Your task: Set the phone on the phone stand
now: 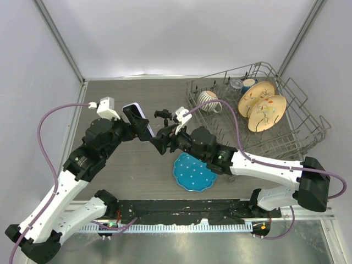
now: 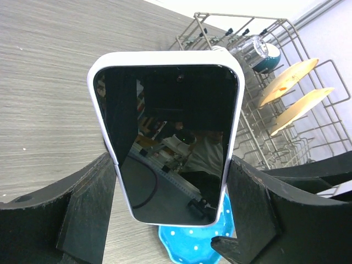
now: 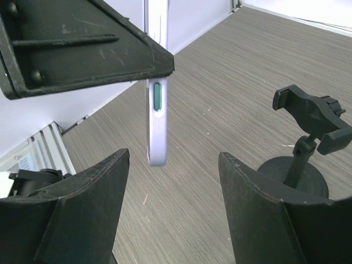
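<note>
My left gripper (image 1: 133, 130) is shut on the phone (image 1: 137, 119) and holds it tilted above the table. In the left wrist view the phone (image 2: 168, 137) shows its black screen and pale edge, and the gripper (image 2: 173, 165) clamps its two long sides. My right gripper (image 1: 160, 142) is open and empty, just right of the phone. In the right wrist view the gripper (image 3: 173, 157) has the phone's lavender edge (image 3: 156, 126) hanging in front of it, free of its fingers. The black phone stand (image 3: 301, 151) is upright on the table to the right, its clamp (image 1: 163, 115) empty.
A blue dotted plate (image 1: 193, 171) lies on the table below the right gripper and shows under the phone (image 2: 192, 245). A wire dish rack (image 1: 308, 137) at the back right holds a striped mug (image 1: 209, 102), wooden plates (image 1: 264, 107) and a jar. White walls enclose the table.
</note>
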{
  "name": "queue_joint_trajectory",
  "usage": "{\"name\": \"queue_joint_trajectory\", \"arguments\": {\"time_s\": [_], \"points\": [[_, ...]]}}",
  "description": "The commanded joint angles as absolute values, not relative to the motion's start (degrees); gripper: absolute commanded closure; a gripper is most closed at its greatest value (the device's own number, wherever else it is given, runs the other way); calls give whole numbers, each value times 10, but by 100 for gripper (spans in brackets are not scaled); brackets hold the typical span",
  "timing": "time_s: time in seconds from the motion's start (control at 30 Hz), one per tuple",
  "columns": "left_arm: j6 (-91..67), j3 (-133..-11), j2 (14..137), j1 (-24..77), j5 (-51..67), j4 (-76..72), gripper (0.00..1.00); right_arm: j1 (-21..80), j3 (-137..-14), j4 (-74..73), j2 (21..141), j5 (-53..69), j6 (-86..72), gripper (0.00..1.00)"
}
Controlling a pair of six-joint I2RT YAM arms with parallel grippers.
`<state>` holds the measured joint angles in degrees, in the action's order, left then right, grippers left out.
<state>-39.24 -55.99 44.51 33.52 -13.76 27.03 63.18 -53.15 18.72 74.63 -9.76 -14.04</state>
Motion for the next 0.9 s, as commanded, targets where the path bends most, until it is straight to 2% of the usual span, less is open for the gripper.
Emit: {"name": "queue_joint_trajectory", "arguments": {"time_s": [0.0,0.2,0.4,0.43,0.5,0.53,0.6,0.63,0.67,0.7,0.73,0.77,0.8,0.87], "points": [[-428,-558,444,336,-111,198,100,634,-543,255,750,-93,-176,30],[-459,-551,467,336,-60,164,100,634,-552,243,762,-106,-193,37],[-486,-557,496,336,-16,148,100,635,-570,221,778,-105,-207,49],[-490,-560,498,336,-10,144,100,634,-568,221,775,-112,-207,56],[-496,-560,503,336,-2,137,100,634,-563,221,772,-132,-217,64],[-497,-557,503,336,22,130,100,633,-553,225,769,-134,-218,79],[-497,-555,505,336,39,122,100,631,-537,250,761,-133,-221,94],[-497,-552,505,336,62,114,96,629,-521,257,759,-130,-221,99],[-497,-549,504,336,71,107,89,628,-514,272,752,-121,-221,99],[-497,-546,503,336,81,100,66,624,-508,279,747,-107,-219,99],[-498,-538,500,336,94,85,50,623,-497,285,741,-103,-219,99],[-499,-536,497,336,96,81,22,621,-491,297,735,-98,-216,99],[-499,-534,496,336,98,79,15,619,-484,305,718,-93,-212,99],[-496,-535,491,336,99,77,6,617,-462,327,701,-89,-204,99]]}}
